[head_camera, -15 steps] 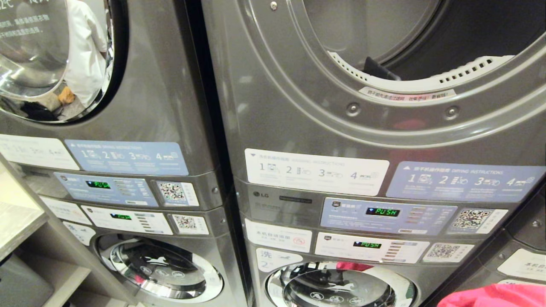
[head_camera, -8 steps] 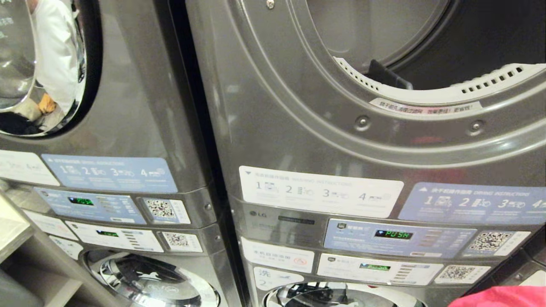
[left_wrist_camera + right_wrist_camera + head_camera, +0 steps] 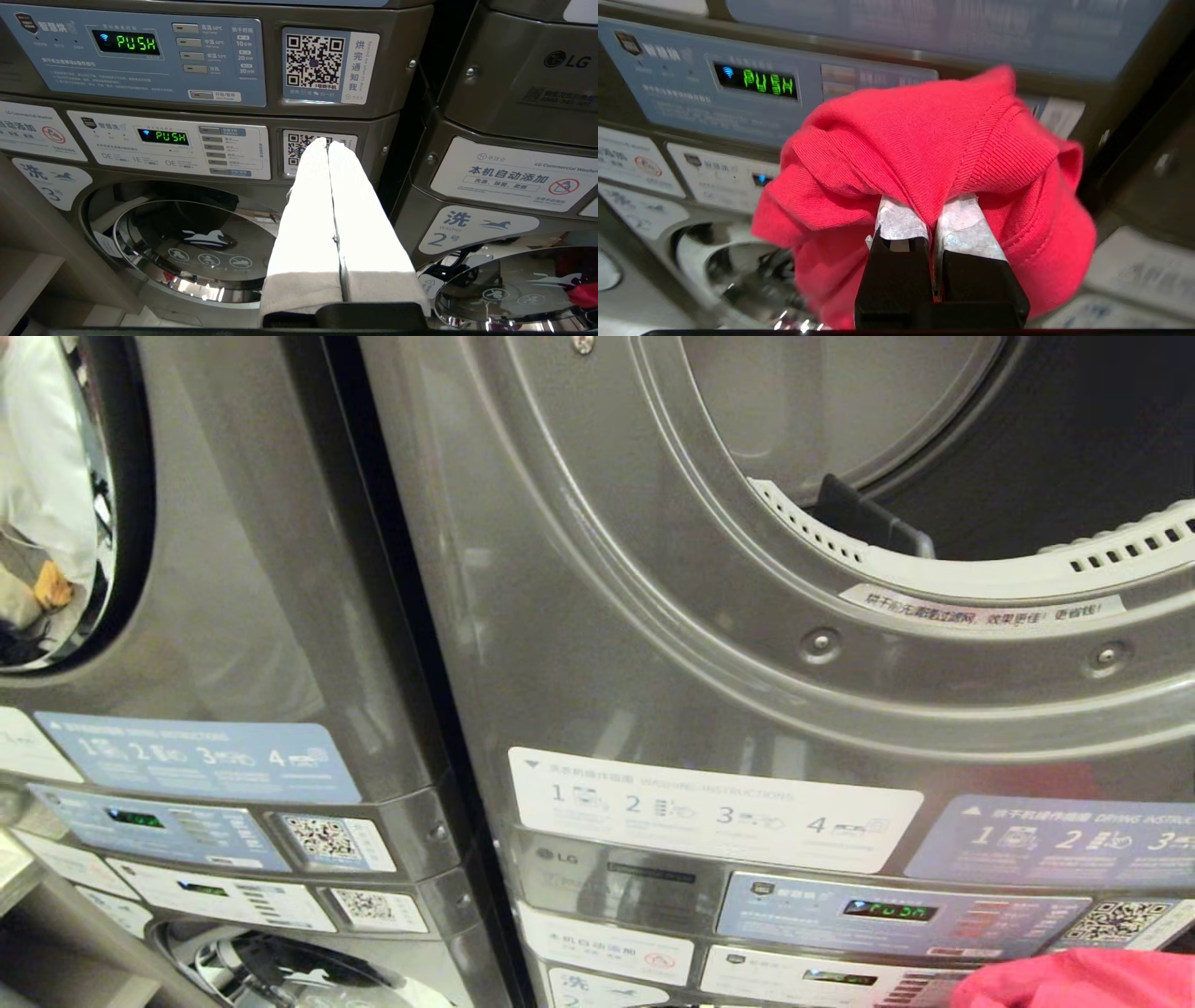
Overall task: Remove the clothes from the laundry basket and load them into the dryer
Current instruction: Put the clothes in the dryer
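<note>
Both grippers were in play, and going from the robot's left to its right: the left gripper (image 3: pixel 328 145) pointed at the left stack of machines with its two white-wrapped fingers (image 3: pixel 308 219) pressed flat together and nothing between them. Ahead of it were the blue control panel (image 3: pixel 135 56) and the white control panel (image 3: pixel 173 144), each with a green display reading PUSH, two QR code stickers (image 3: pixel 315 63) beside them, and below these the round chrome washer door (image 3: pixel 196 242).

In the head view the left stack (image 3: pixel 233 616) filled the left side, its upper door glass (image 3: pixel 47 504) mirroring a figure in white clothing. A dark gap separated it from the right stack. There the dryer (image 3: pixel 653 616) stood with its opening uncovered, the dark drum (image 3: pixel 1027 429) visible behind a white perforated rim (image 3: pixel 934 574) that carried a label strip. Below the opening came a white instruction sticker (image 3: pixel 709 807), a blue one (image 3: pixel 1055 840) and the panel with its lit display (image 3: pixel 889 910).

Farthest right, the right gripper (image 3: pixel 930 219) was clamped on a red garment (image 3: pixel 924 154), a fold of ribbed cloth pinched between its foil-wrapped fingertips (image 3: pixel 899 219) and the rest bunched over and around them. The garment was low before the right stack's control panels, below the dryer opening; in the head view only its upper edge (image 3: pixel 1083 980) showed at the bottom right corner.
</note>
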